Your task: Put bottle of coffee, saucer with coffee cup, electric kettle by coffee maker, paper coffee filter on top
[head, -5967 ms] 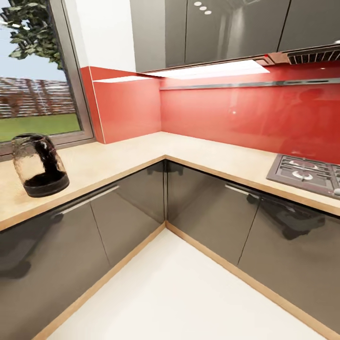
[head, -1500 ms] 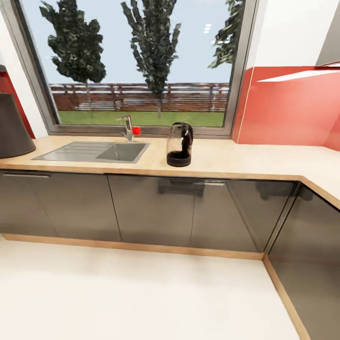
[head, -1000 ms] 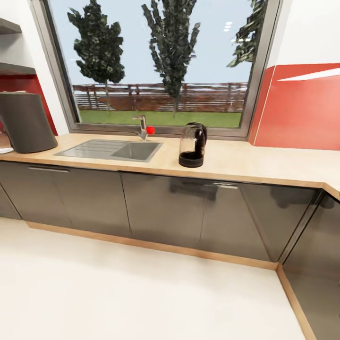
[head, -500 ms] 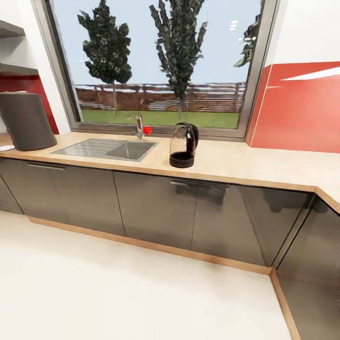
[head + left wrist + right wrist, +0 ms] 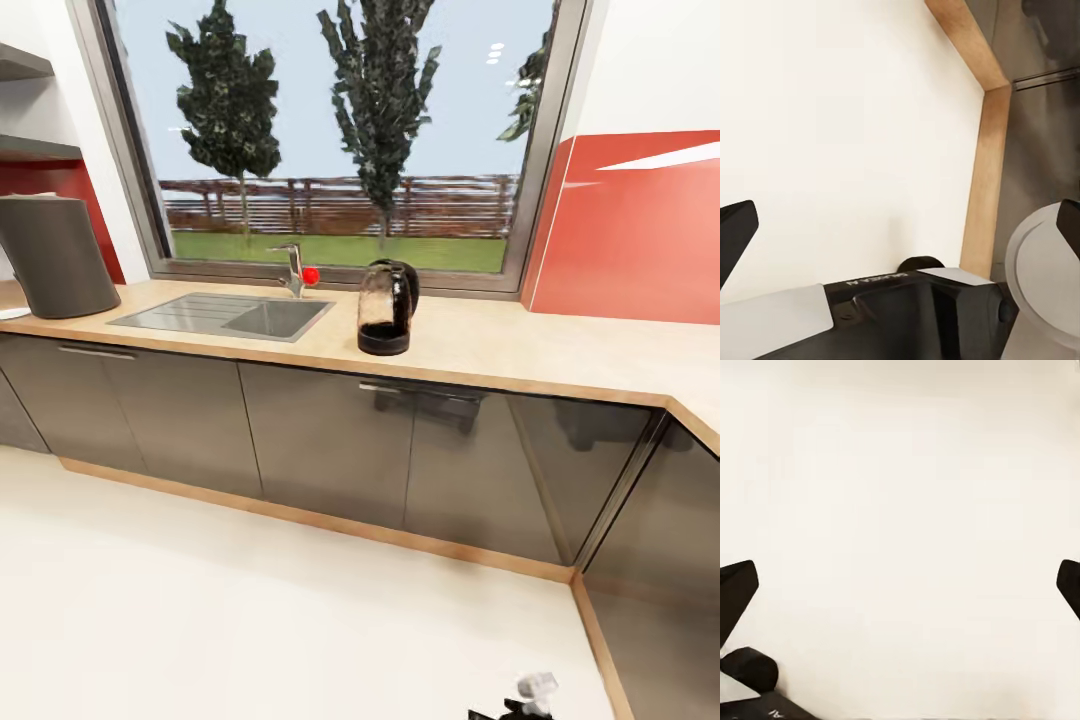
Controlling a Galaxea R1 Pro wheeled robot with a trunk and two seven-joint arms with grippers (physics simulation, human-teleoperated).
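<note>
Light wood kitchen countertop | dark glass electric kettle near front edge, just beside steel sink | grey coffee maker at far left end | left gripper wide, holding nothing | right gripper wide, holding nothing, over pale floor

Electric kettle on kitchen countertop beside sink, coffee maker far left

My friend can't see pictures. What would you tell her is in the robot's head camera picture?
A rounded dark-glass electric kettle stands on a long light wood-grain kitchen countertop, beside an inset steel sink under a big window. A tall dark grey coffee maker stands at the far left.
</note>
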